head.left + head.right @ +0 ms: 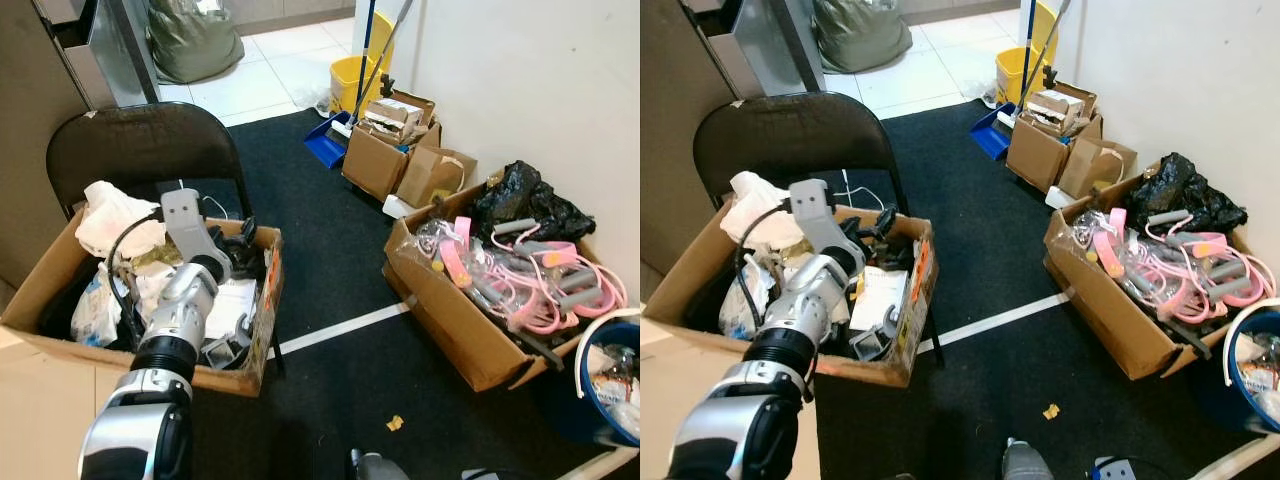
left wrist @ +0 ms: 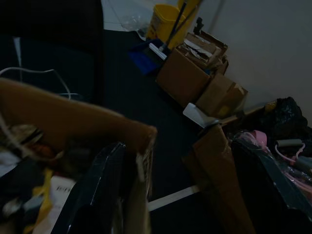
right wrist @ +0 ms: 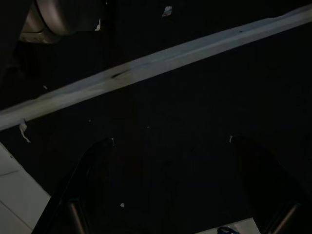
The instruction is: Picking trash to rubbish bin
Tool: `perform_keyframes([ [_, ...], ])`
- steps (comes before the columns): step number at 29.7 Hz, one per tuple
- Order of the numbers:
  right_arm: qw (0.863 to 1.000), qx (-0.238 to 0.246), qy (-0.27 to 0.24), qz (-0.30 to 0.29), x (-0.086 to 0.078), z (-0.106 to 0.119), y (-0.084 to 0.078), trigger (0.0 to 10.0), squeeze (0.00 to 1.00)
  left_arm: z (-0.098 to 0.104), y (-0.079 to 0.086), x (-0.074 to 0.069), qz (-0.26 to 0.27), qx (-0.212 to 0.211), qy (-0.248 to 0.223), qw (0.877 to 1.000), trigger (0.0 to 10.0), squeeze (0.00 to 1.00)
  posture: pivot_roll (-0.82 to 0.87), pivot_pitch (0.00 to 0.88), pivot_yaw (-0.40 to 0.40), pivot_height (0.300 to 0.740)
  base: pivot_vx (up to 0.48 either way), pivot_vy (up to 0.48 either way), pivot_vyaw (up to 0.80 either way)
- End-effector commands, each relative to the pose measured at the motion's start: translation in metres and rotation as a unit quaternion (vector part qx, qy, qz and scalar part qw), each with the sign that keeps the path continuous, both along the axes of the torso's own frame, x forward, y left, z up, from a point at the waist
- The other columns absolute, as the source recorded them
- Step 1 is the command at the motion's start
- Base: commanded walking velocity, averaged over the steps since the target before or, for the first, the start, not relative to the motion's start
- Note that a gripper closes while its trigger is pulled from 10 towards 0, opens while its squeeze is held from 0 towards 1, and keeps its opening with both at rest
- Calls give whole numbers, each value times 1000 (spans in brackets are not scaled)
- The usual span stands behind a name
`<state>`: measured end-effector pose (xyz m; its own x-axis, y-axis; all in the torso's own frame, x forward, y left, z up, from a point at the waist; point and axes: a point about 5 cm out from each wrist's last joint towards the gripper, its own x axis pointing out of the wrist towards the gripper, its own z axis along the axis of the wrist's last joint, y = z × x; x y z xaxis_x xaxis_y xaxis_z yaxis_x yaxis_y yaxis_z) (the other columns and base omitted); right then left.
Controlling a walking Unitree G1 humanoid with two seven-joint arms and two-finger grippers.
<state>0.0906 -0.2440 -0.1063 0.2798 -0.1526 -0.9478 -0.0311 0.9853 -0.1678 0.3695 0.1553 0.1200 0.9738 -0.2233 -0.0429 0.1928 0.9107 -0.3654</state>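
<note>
A cardboard box (image 1: pixel 258 318) full of mixed trash rests on a black folding chair (image 1: pixel 140 145); white crumpled bags (image 1: pixel 112 222) lie at its left. My left arm reaches into this box, and my left gripper (image 1: pixel 238 243) hovers open over its far right corner. The left wrist view has the box wall (image 2: pixel 73 117) between the spread fingers (image 2: pixel 95 195). A blue rubbish bin (image 1: pixel 590 415) with a white handle stands at the lower right. A small yellow scrap (image 1: pixel 395 423) lies on the dark carpet. My right gripper (image 3: pixel 173 144) hangs open over the carpet, empty.
A long cardboard box (image 1: pixel 450 310) of pink and grey items stands against the right wall, a black bag (image 1: pixel 525 200) behind it. Smaller boxes (image 1: pixel 385 150), a blue dustpan (image 1: pixel 325 140) and a yellow mop bucket (image 1: pixel 352 80) sit further back. A white tape line (image 1: pixel 345 328) crosses the carpet.
</note>
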Motion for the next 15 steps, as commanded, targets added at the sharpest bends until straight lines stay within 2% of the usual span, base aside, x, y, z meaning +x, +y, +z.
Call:
perform_keyframes([
  [1, 1000, 4, 19, 1, -9, -4, 7, 10000, 0, -11, -2, -6, -5, 7, 17, 1000, 10000, 0, -31, 120, 49, 740, -390, 0, 0],
  [7, 1000, 6, 21, 3, -7, -5, 12, 10000, 0, -19, -2, -9, -8, 9, 31, 999, 10000, 0, -32, 126, 50, 740, -378, 0, 0],
  [15, 1000, 2, 20, 4, -2, -3, 7, 10000, 0, -24, 1, -12, -4, 12, 39, 999, 10000, 0, -33, 130, 51, 740, -365, 0, 0],
])
